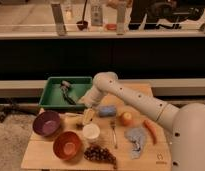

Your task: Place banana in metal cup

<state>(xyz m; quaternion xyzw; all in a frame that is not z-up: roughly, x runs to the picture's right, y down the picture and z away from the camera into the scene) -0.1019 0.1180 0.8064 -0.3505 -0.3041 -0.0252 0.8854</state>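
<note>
My gripper [88,107] is at the end of the white arm, low over the wooden table [146,160], just in front of the green tray's right front corner. The banana [87,117], a small pale yellow piece, is directly below the gripper. I cannot tell whether it hangs from the gripper or rests on something. The metal cup does not show plainly. The spot under the gripper and banana is hidden.
A green tray [56,95] holding a dark utensil stands at the back left. On the table are a purple bowl [46,123], an orange bowl [67,145], a white cup [91,132], grapes [100,155], a fork [114,133], a blue-grey cup [107,111] on its side, a round orange fruit [126,118], a carrot [150,131] and a grey cloth [136,140].
</note>
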